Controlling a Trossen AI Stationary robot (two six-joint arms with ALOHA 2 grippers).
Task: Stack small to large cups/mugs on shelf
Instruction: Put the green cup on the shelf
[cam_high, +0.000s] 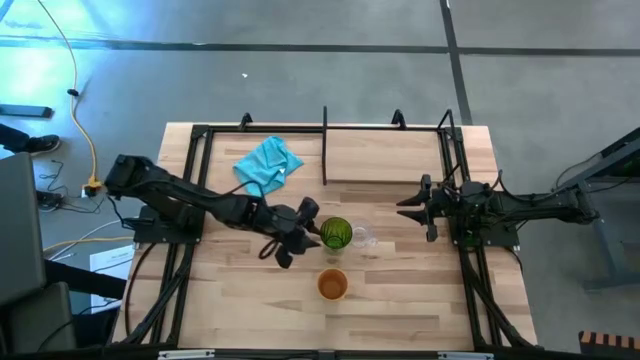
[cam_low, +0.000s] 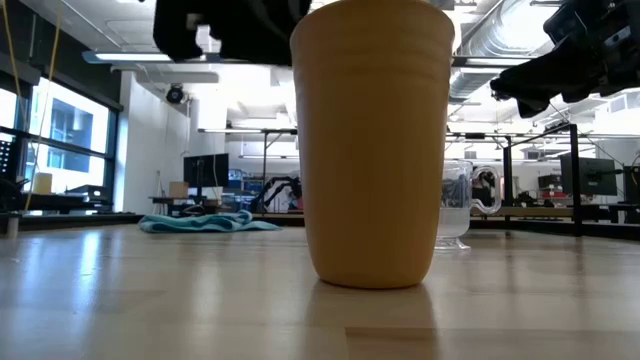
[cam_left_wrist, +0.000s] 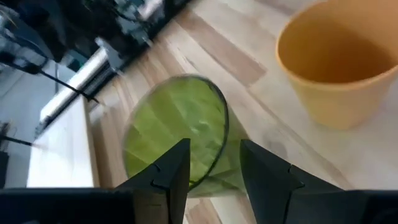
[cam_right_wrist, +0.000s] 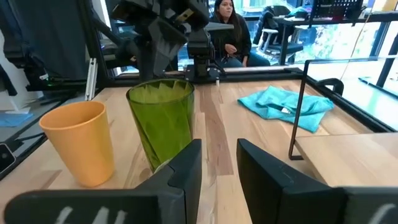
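The green ribbed tumbler (cam_high: 336, 234) stands upright on its base mid-table, with the tiny clear glass (cam_high: 361, 238) just to its right. The orange cup (cam_high: 332, 286) stands nearer the front edge. My left gripper (cam_left_wrist: 214, 149) is open and hovers at the tumbler's left rim (cam_left_wrist: 219, 124). One finger is over the mouth and one outside the wall, touching nothing. My right gripper (cam_right_wrist: 219, 152) waits open at the table's right (cam_high: 405, 208). The shelf (cam_high: 385, 155), with its upright black divider (cam_high: 325, 145), lies at the far side. In the low view the orange cup (cam_low: 375, 140) hides the tumbler.
A blue cloth (cam_high: 268, 165) lies at the far left, beside the shelf's divider. Black frame rails (cam_high: 190, 200) run along both sides of the table. A person (cam_right_wrist: 230, 31) sits beyond the table's left side. Bare wood lies between the cups and the right gripper.
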